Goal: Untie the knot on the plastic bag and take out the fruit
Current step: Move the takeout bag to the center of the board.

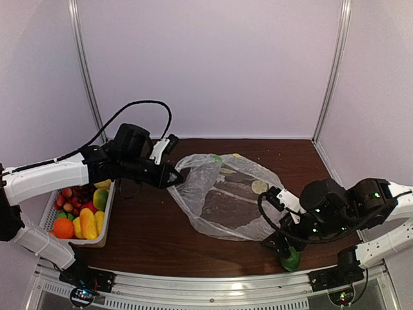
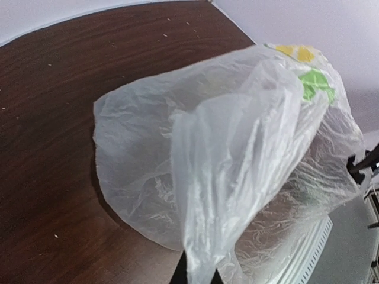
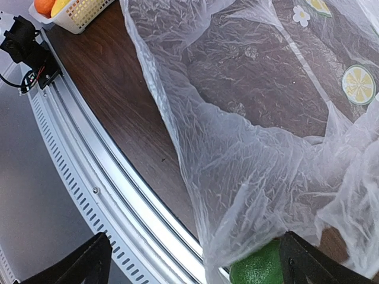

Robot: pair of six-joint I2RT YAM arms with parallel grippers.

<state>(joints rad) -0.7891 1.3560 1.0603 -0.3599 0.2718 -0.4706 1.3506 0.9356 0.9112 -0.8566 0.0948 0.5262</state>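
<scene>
The plastic bag point(image 1: 222, 200) is spread out in the middle of the surface point(image 1: 148, 236). The brown wood can be seen through it. Its left edge is pinched by the left claw point(image 1: 172, 175), which is shut tight on the thin plastic. That edge is lifted high off the surface. In the left wrist view the claw's tips are almost hidden behind the hanging plastic. Yellow lemon pictures point(image 3: 358, 81) are printed on the bag.

The right claw point(image 3: 200, 265) is held wide open at the near edge of the surface, by the bag's near right side. Nothing is gripped by it. A green lime point(image 3: 257, 269) is seen between its fingers. One finger is perhaps touched by it, but that cannot be told for sure.

The fruit point(image 1: 80, 219) is piled in a white basket point(image 1: 108, 210) at the left edge of the surface, well apart from the bag.
</scene>
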